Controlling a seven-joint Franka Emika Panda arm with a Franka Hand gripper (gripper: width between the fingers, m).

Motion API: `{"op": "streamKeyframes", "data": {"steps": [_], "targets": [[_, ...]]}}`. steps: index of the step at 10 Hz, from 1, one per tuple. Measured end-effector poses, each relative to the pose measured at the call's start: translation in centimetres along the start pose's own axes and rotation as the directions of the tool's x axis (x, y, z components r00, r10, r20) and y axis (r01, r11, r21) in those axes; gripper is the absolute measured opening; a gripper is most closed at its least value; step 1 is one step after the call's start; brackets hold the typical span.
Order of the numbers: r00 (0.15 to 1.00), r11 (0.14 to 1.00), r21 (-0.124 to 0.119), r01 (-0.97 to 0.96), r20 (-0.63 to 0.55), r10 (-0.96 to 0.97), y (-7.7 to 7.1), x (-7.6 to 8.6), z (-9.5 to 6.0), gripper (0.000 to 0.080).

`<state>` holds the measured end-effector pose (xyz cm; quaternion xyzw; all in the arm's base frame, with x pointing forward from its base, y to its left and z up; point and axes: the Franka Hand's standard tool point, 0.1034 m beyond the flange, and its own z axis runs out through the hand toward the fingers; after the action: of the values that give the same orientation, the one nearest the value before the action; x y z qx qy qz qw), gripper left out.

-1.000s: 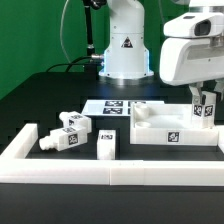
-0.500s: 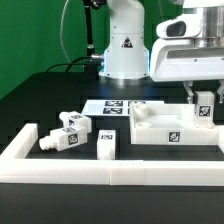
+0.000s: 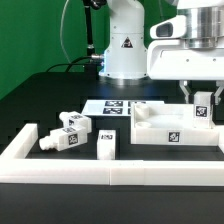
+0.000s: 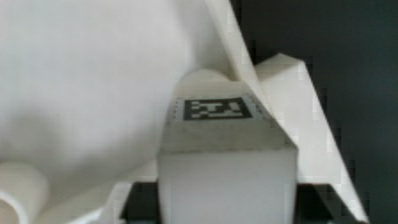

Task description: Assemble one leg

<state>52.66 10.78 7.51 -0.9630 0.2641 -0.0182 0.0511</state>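
Note:
My gripper (image 3: 202, 100) is shut on a leg (image 3: 203, 110), a short white square post with a black-and-white tag. It holds the leg upright at the right front part of the wide white tray-like piece (image 3: 160, 137). In the wrist view the leg (image 4: 217, 130) fills the space between my dark fingers (image 4: 146, 200), its tagged end over the white piece near its edge. Whether the leg touches the piece I cannot tell. Three more legs lie on the table at the exterior view's left: one (image 3: 75, 122), another (image 3: 60, 140) and a third (image 3: 107, 146).
The marker board (image 3: 108, 106) lies behind the loose legs. A low white wall (image 3: 110, 176) runs along the front and turns back at the left (image 3: 22, 140). The robot base (image 3: 125, 45) stands at the back.
The gripper body has shifted a little toward the exterior view's left. The leg stays in its grip at almost the same spot over the tray-like piece.

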Motion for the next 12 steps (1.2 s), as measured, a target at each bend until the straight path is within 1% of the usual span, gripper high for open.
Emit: {"op": "streamKeyframes", "data": {"steps": [1,2,3,5,7,8,9,11,12], "targets": [[0.992,0.992,0.014,-0.127,0.002,0.127,0.19,0.01,-0.03,0.0287],[0.977,0.977,0.021,-0.212,0.008,0.212,0.27,0.02,-0.03,0.0287],[0.942,0.941,0.028,-0.336,0.018,0.336,0.36,0.1,-0.03,0.0288],[0.867,0.866,0.029,-0.499,0.03,0.498,0.36,0.05,-0.01,0.0287],[0.762,0.762,0.022,-0.647,0.036,0.646,0.01,-0.2,-0.02,0.0288],[0.723,0.723,0.022,-0.691,0.04,0.69,0.0,-0.22,-0.02,0.0288],[0.705,0.705,0.022,-0.709,0.041,0.708,0.01,-0.21,-0.02,0.0288],[0.753,0.753,0.024,-0.658,0.04,0.657,-0.03,-0.27,0.01,0.0296],[0.783,0.784,0.011,-0.621,0.045,0.62,-0.23,-0.7,0.09,0.0508]]}}
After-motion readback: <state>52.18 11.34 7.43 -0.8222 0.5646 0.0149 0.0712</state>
